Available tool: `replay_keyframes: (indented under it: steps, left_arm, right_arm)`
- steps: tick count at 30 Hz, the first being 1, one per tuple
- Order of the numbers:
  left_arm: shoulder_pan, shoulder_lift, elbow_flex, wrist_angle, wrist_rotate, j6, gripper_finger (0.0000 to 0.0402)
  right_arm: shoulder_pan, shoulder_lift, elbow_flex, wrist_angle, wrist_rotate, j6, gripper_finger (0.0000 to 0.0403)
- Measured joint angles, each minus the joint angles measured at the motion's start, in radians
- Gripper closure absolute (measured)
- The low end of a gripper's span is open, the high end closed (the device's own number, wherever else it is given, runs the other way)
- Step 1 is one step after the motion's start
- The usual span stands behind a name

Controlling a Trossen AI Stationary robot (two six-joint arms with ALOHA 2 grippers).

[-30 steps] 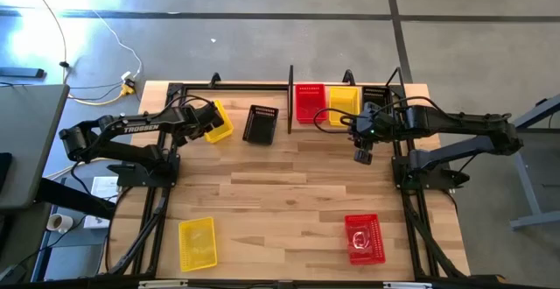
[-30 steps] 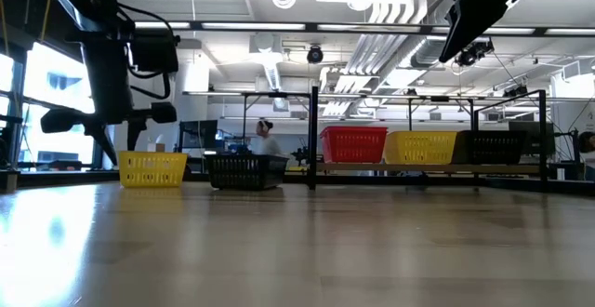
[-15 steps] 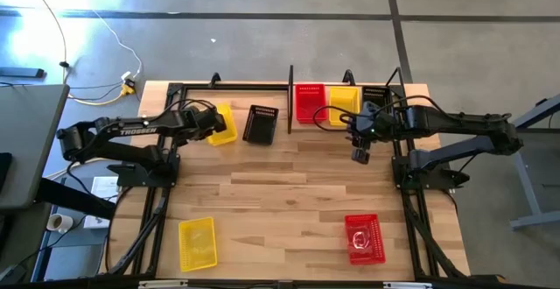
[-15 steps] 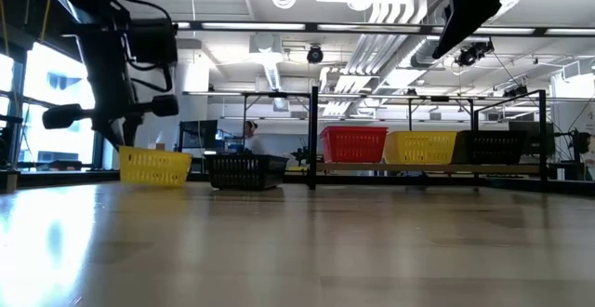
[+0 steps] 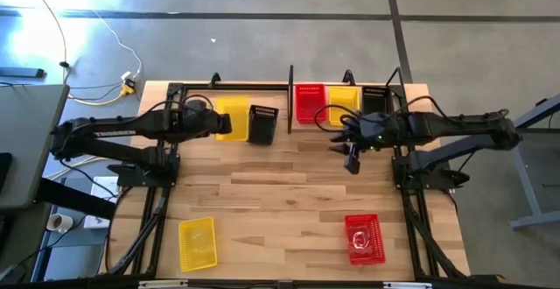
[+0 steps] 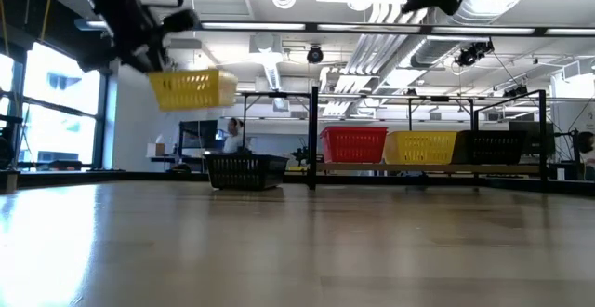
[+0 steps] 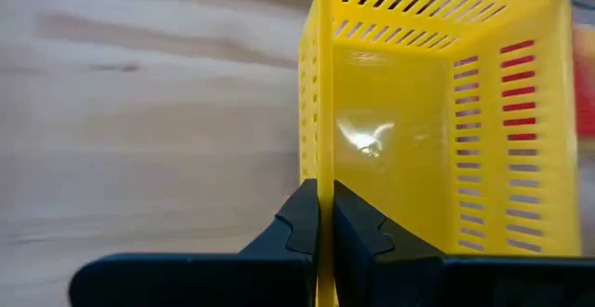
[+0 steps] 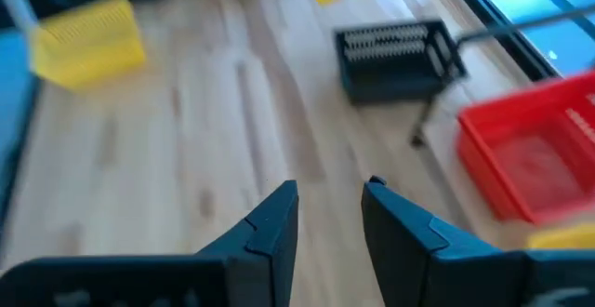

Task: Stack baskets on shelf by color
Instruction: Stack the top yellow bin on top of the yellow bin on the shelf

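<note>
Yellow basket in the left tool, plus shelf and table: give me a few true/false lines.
1. The left tool is shut on a yellow basket's wall. True.
2. That basket rests on the table. False: the low view shows it lifted clear above the tabletop.
3. The shelf holds a red basket, a yellow one and a black one side by side. True.
4. The right tool holds a red basket. False: it is open and empty above the table.
5. A black basket sits on the table left of the shelf. True.
6. Both baskets near the table's front edge are yellow. False: one is yellow, the other red.
</note>
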Motion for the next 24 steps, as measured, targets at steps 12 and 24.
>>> replay_keyframes:
  steps: [12, 24]
  left_arm:
    - [-0.267, 0.128, 0.246, 0.005, -0.099, 0.023, 0.0401]
    - [-0.399, 0.385, 0.39, 0.008, -0.115, -0.051, 0.0401]
  right_arm:
    - [0.125, 0.0, 0.0, 0.333, 0.0, 0.06, 0.0295]
    - [0.166, 0.036, 0.001, 0.492, -0.016, -0.063, 0.0295]
